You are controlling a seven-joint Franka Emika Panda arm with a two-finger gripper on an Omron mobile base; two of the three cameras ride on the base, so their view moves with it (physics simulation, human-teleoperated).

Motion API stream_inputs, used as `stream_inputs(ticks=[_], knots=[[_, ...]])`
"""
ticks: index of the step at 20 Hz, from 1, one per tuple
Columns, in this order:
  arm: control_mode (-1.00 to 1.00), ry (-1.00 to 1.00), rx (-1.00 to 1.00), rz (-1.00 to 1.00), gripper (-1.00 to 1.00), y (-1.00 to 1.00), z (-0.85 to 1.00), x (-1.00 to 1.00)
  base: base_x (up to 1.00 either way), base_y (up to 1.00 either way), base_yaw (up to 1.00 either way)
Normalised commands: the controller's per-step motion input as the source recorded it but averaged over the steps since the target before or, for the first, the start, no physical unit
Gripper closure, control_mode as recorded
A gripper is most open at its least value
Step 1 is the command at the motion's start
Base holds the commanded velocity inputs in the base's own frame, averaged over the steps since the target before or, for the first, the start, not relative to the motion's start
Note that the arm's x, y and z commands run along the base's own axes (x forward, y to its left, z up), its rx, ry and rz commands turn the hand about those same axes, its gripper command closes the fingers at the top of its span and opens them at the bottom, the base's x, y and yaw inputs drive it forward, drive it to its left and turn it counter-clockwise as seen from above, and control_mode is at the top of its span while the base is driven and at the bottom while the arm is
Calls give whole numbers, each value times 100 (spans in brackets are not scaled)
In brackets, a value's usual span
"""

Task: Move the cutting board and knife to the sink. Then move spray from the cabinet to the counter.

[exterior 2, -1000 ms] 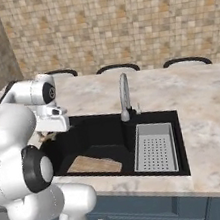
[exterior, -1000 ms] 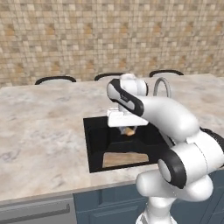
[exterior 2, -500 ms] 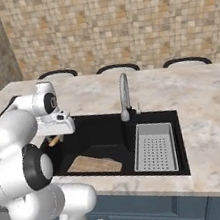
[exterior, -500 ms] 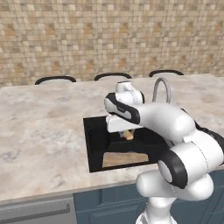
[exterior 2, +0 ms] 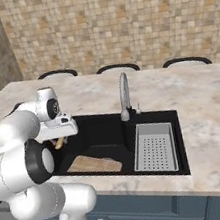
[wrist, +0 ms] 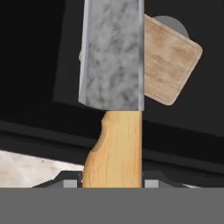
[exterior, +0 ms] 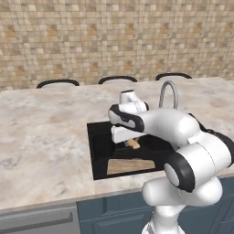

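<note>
While pinching the knife point(wrist: 113, 87) by its handle, tool point(wrist: 112, 181) hangs over the sink point(exterior 2: 110, 127).
Cutting board point(exterior 2: 94, 163) lies flat on the sink floor, near the front-left corner.

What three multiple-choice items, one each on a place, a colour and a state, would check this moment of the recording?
1. Where does the cutting board lie?
A. on the counter
B. in the sink
C. on the perforated tray

2. What colour is the knife handle?
A. black
B. blue
C. orange-tan

3. What is the hand doing?
A. gripping the knife by its handle
B. open and empty
C. gripping the faucet

Answers: 1 B, the board rests on the black basin's floor. 2 C, the hand view shows a tan handle under a grey blade. 3 A, the handle sits between the fingertips.
</note>
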Motion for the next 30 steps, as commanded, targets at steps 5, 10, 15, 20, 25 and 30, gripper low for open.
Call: stream_inputs(ticks=[5,10,15,20,25,30], knots=[[-100,10,0,5,100,-6,-38,0,0,0,0],[-100,7,0,1,100,-2,-54,0,0,0,0],[-100,3,0,1,100,-6,-32,0,0,0,0],[-100,2,0,13,100,-19,0,4,0,0,0],[-100,1,1,32,100,-46,0,2,0,0,0],[-100,0,5,31,100,-48,0,0,0,0,0]])
